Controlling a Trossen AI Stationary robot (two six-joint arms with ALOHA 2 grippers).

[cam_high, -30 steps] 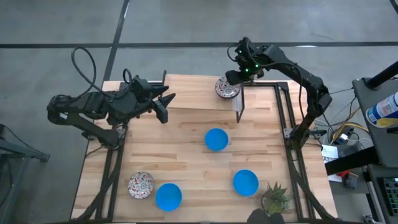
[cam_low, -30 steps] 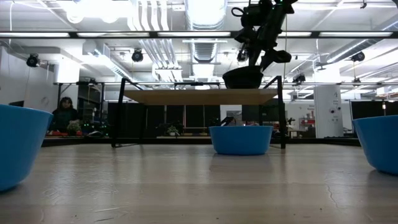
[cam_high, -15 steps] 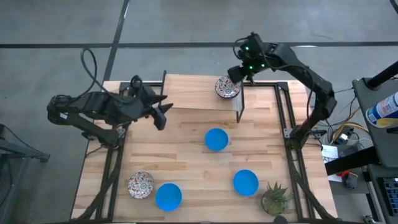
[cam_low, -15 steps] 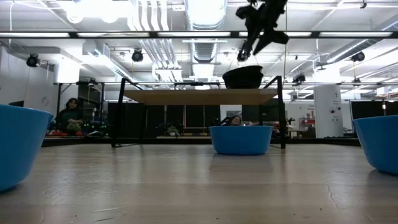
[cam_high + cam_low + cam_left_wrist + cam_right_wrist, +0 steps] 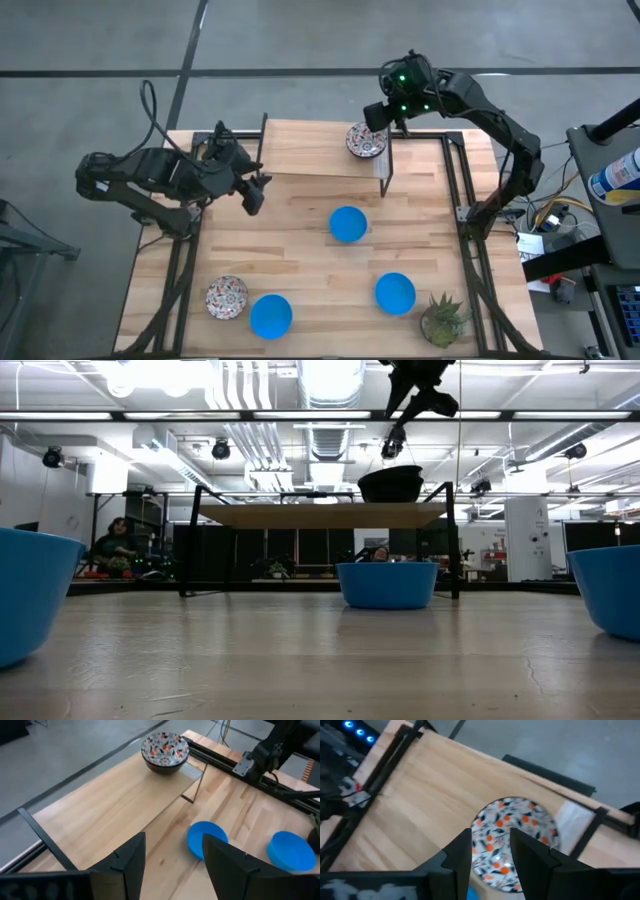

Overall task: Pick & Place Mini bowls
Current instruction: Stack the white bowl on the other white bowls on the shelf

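One floral mini bowl [image 5: 366, 140] stands on its base on a raised wooden shelf [image 5: 305, 150] at the table's far side; it also shows in the right wrist view [image 5: 516, 831] and the left wrist view [image 5: 165, 751]. My right gripper [image 5: 388, 108] hovers open just above it, clear of it in the low view [image 5: 415, 402]. A second floral bowl [image 5: 227, 297] and three blue bowls [image 5: 348, 224] [image 5: 395, 293] [image 5: 270, 315] stand on the table. My left gripper [image 5: 254, 192] is open and empty over the table's left part, in front of the shelf.
A small potted plant [image 5: 443, 318] stands at the near right corner. The shelf rests on thin black legs [image 5: 385, 170]. Black rails [image 5: 455, 170] run along the table's right side. Bare wood lies between the shelf and the blue bowls. People show far behind in the low view.
My right gripper has gone up and a little toward the far edge, off the floral bowl, which stays on the shelf. My left gripper has moved a little toward the near edge and tipped down.
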